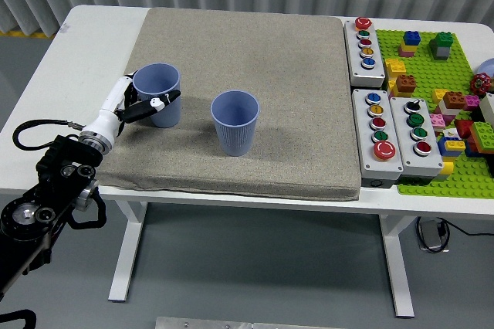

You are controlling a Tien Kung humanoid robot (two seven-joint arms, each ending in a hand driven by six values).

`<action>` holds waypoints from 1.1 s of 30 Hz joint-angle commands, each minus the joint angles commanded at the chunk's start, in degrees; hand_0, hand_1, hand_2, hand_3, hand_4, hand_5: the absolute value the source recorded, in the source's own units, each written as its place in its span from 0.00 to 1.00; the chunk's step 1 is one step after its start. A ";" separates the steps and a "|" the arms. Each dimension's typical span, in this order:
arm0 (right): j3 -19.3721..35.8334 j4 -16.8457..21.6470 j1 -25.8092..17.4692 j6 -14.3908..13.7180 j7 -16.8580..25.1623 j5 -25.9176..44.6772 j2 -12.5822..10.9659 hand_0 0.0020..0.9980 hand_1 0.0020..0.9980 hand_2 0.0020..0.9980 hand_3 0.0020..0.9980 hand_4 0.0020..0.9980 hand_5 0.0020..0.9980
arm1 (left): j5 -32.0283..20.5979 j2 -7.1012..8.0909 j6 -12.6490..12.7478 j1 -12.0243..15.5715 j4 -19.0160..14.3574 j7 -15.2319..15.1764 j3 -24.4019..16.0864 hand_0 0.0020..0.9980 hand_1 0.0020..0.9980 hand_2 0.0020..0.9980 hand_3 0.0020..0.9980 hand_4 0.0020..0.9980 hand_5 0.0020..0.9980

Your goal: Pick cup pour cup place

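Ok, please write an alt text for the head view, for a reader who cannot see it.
The robot's left hand grips a blue cup standing at the left of a beige mat, with a second blue cup upright near the mat's middle. On the white table to the right lie push-button boxes and a green brick plate.
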 joint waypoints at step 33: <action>-0.03 -0.07 -0.03 0.12 0.20 0.19 -0.12 0.70 0.67 0.61 0.61 0.00 0.33 | 1.79 -0.67 1.53 1.84 -5.94 -0.72 -1.21 0.43 0.52 0.68 0.59 0.87 0.25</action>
